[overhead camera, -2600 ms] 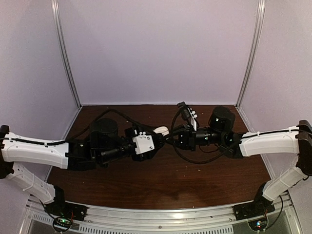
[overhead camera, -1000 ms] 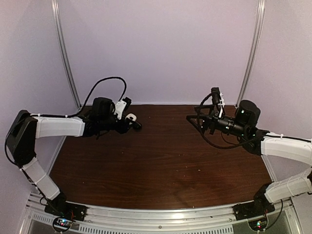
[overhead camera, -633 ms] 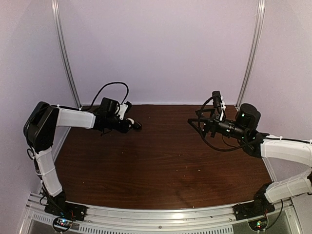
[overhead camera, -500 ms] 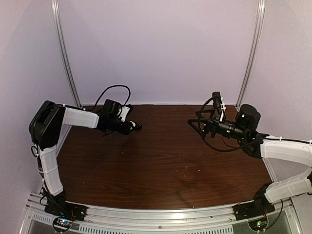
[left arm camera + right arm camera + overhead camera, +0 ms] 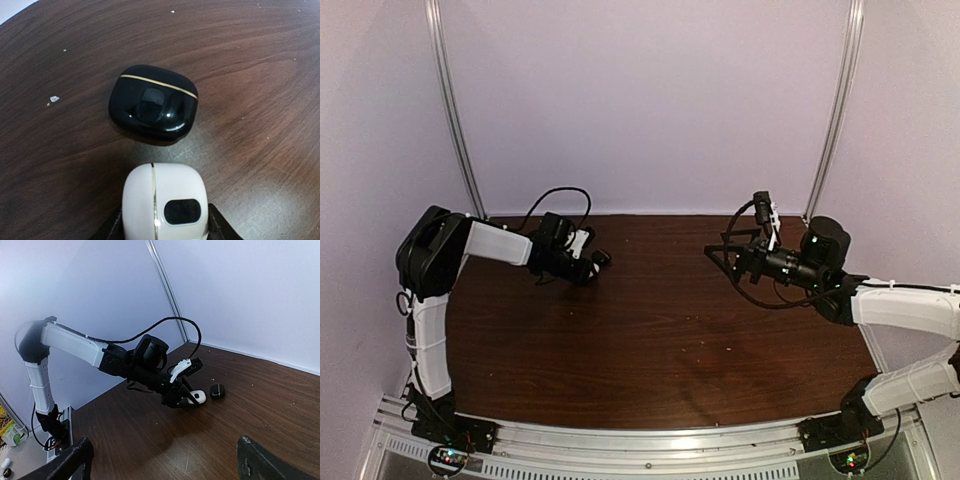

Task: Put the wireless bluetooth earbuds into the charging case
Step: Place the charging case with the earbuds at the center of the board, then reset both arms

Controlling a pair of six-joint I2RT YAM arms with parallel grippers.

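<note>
When viewed from above, reaches the left gripper [image 5: 588,268] low to the far left of the table [image 5: 650,340] and holds the right gripper [image 5: 715,252] raised at the far right, well apart.

Through the left wrist camera, pinches the white charging case [image 5: 164,205], lid shut, between dark fingers [image 5: 218,233]. Finds the black charging case [image 5: 153,102] just beyond, apart, also shut, flat on the wood.

From the right wrist, shows own fingers [image 5: 75,460] spread wide on nothing. Cannot make out the earbuds anywhere.
</note>
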